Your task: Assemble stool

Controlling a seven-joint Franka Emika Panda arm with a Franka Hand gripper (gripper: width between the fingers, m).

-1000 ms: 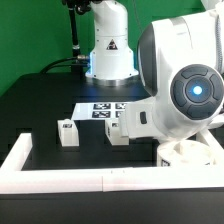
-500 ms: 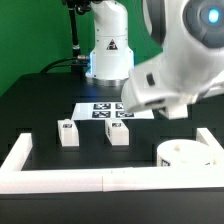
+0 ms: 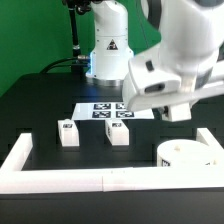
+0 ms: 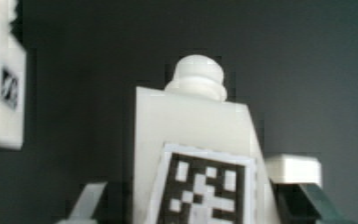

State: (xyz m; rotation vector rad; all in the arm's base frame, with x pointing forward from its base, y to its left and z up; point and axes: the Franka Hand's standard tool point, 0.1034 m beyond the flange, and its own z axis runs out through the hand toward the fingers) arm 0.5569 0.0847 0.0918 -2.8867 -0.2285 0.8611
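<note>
The stool lies in parts on the desk (image 3: 35, 110), seat (image 3: 185, 153) at the exterior view's right, while the hand (image 4: 194, 188) grips a peg-topped leg (image 4: 197, 130), held off the table: the leg is picked up, next needing a turn and a move to the seat.

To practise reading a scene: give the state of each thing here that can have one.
wrist-view leg block: unattached, peg showing, between the fingers.
gripper: grips that block, off the table.
leg block at exterior view's left: standing loose on the table.
leg block by the marker board: standing loose on the table.
seat: lying flat, no leg fitted that shows.
</note>
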